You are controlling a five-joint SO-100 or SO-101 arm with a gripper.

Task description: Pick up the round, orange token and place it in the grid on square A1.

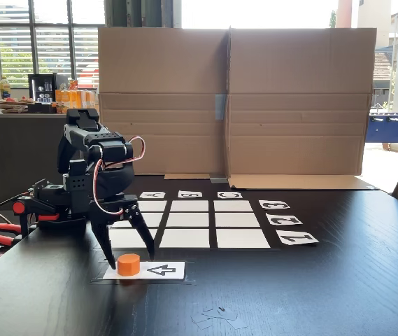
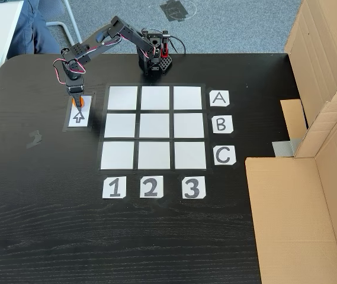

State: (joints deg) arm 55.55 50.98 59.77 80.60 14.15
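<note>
Arm is reaching out from its base (image 2: pixel 154 59) at upper centre of a fixed view, links folding down toward upper left of the table (image 2: pixel 50 225); in the other fixed view it is sitting at left of frame, wrist pitched steeply downward. Gripper (image 1: pixel 130 253) is hanging with fingers spread apart, tips pointing at the tabletop and straddling the token (image 1: pixel 129 264), one finger (image 1: pixel 104 245) to its left, the other to its right; contact cannot be told. Token is standing upright, flat top facing up, axis vertical, resting on one end of the white arrow card (image 1: pixel 158 270), at lower left of centre in this view. From above, a gripper (image 2: pixel 78 100) finger is crossing the middle of the token (image 2: pixel 80 102), orange is showing on both sides, and the arrow card (image 2: pixel 78 117) is lying left of the grid (image 2: pixel 154 127). The grid's nine white tiles are lying blank, nothing on them, including the corner tile (image 2: pixel 122 98) nearest the token. Letter cards (image 2: pixel 222 125) are lining the right side, number cards (image 2: pixel 151 187) the bottom. Cardboard walls (image 1: pixel 233 98) are standing behind the table.
</note>
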